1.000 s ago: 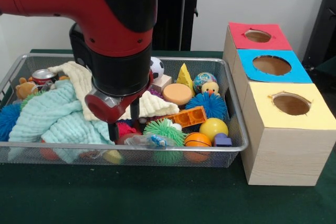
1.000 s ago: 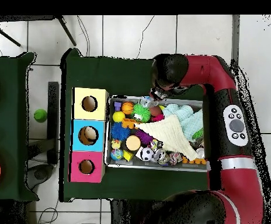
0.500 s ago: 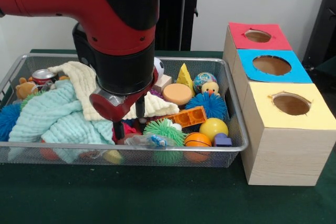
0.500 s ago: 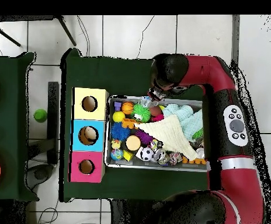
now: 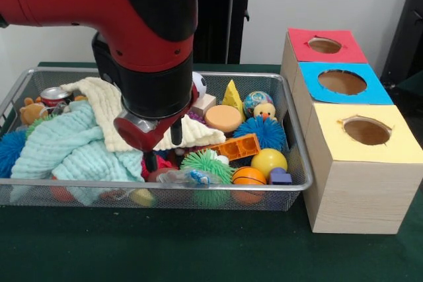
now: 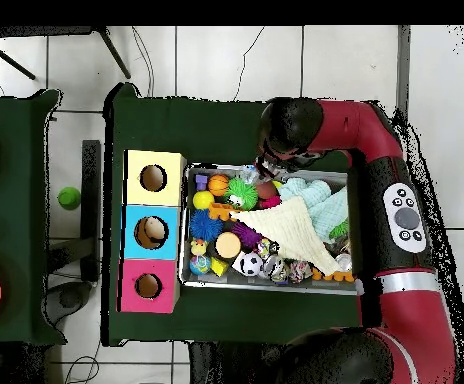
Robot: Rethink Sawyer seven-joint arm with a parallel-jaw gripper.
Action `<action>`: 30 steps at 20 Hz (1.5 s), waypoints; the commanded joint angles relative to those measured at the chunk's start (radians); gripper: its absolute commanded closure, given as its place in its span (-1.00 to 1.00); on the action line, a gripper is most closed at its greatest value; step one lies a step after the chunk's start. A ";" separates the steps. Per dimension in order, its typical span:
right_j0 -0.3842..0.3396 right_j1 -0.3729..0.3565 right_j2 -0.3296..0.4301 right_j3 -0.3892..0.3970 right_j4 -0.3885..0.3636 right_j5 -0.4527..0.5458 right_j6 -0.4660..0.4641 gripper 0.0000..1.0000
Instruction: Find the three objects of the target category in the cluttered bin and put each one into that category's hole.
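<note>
In the front view the gripper [image 5: 163, 148] hangs in the wire bin [image 5: 295, 138] with fingers apart, over a red toy [image 5: 157, 162]; overhead, the arm [image 6: 348, 126] hides it.

Counting it up: three boxes, red [image 5: 322, 49], blue [image 5: 338, 84] and yellow [image 5: 362, 163], one hole apiece, one wire bin [image 5: 299, 163], two cloths, cream [image 5: 102, 107] and mint [image 5: 66, 146], several spiky balls on show, green [image 5: 206, 163], blue and purple [image 5: 268, 131], and one can [image 5: 54, 96].
</note>
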 commanded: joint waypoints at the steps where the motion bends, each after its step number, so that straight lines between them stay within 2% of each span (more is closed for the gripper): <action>1: -0.047 0.015 0.028 0.127 0.009 -0.091 -0.168 -1.00; 15: -0.138 -0.015 0.076 0.183 0.020 -0.183 -0.186 -1.00; 18: -0.118 -0.012 0.089 0.152 0.037 -0.157 -0.170 -1.00; 23: -0.102 0.002 0.084 0.150 0.050 -0.108 -0.169 -1.00; 30: -0.077 0.025 0.087 0.159 0.064 -0.114 -0.152 -1.00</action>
